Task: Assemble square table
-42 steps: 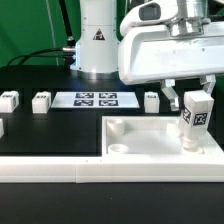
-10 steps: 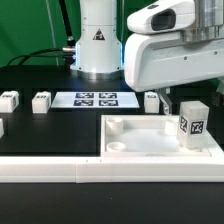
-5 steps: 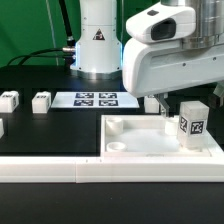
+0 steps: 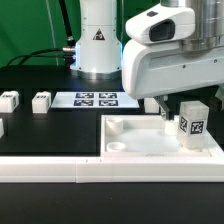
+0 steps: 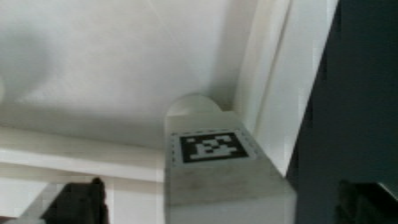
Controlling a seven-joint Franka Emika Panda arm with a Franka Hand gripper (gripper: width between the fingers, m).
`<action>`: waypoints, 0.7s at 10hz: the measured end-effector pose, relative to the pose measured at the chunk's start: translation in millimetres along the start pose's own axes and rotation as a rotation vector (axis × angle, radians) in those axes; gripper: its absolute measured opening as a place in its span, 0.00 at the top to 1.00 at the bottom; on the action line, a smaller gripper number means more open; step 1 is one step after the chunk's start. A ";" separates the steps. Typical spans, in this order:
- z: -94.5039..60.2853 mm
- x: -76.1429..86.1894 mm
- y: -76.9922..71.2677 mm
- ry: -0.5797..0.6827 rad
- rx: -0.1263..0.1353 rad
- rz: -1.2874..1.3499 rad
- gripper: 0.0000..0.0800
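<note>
The white square tabletop (image 4: pixel 150 146) lies at the front, on the exterior view's right, rim up with rounded corner pockets. One white tagged leg (image 4: pixel 192 124) stands upright in its near right corner pocket. My gripper (image 4: pixel 184 108) hangs just above that leg, open, with one finger on each side and neither touching it. In the wrist view the leg (image 5: pixel 222 150) rises between my dark fingertips (image 5: pixel 71 203), with the tabletop's inner surface (image 5: pixel 107 70) behind it. Three more legs (image 4: pixel 41 101) lie loose on the black table, and a fourth (image 4: pixel 151 101) shows behind the slab.
The marker board (image 4: pixel 95 99) lies flat in the middle at the back. The arm's base (image 4: pixel 97 40) stands behind it. A long white border rail (image 4: pixel 100 171) runs along the table's front edge, against the slab.
4.2 s ago my gripper was shut on the leg in the corner pocket. It has since let go, opened and come down a little. The leg stays standing.
</note>
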State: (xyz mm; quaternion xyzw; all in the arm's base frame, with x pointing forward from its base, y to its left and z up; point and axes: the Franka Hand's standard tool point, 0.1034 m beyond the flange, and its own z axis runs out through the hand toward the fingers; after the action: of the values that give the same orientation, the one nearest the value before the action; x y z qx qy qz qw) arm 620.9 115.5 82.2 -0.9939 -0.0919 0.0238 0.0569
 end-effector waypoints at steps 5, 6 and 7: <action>0.0 -0.1 2.4 0.000 0.000 0.011 0.64; 0.0 -0.1 2.4 0.000 -0.001 0.024 0.64; 0.0 -0.1 2.5 0.000 -0.001 0.024 0.64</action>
State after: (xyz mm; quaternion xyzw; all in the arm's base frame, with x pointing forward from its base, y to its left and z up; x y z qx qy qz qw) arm 621.2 113.0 82.0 -0.9949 -0.0800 0.0244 0.0564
